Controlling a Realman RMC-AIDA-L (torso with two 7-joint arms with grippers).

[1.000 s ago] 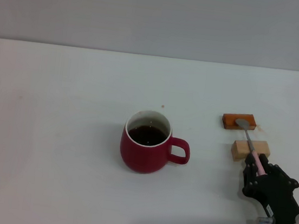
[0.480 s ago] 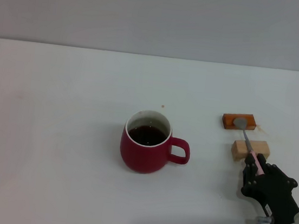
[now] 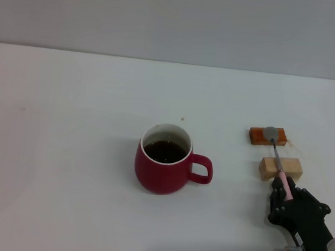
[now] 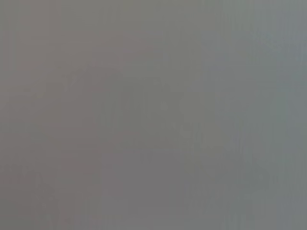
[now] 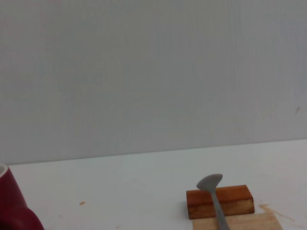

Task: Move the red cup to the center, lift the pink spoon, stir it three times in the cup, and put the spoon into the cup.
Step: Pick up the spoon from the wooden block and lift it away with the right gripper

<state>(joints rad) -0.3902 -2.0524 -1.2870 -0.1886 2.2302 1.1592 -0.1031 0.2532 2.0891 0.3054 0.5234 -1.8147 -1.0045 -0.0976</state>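
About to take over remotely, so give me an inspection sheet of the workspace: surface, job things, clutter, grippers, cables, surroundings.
Surface: white table, one small brown speck beyond the cup.
Red cup: upright near the middle, dark liquid inside, handle toward the robot's right.
Pink spoon: handle end in the right gripper, bowl over the orange-brown block, neck crossing the tan block.
Clutter: those two blocks only.
Right gripper: shut on the spoon's pink handle, at the table's near right.
Left gripper: not in view; its wrist camera shows only plain grey.
Cables: a thin dark one at the right gripper's wrist.
Surroundings: plain grey wall.
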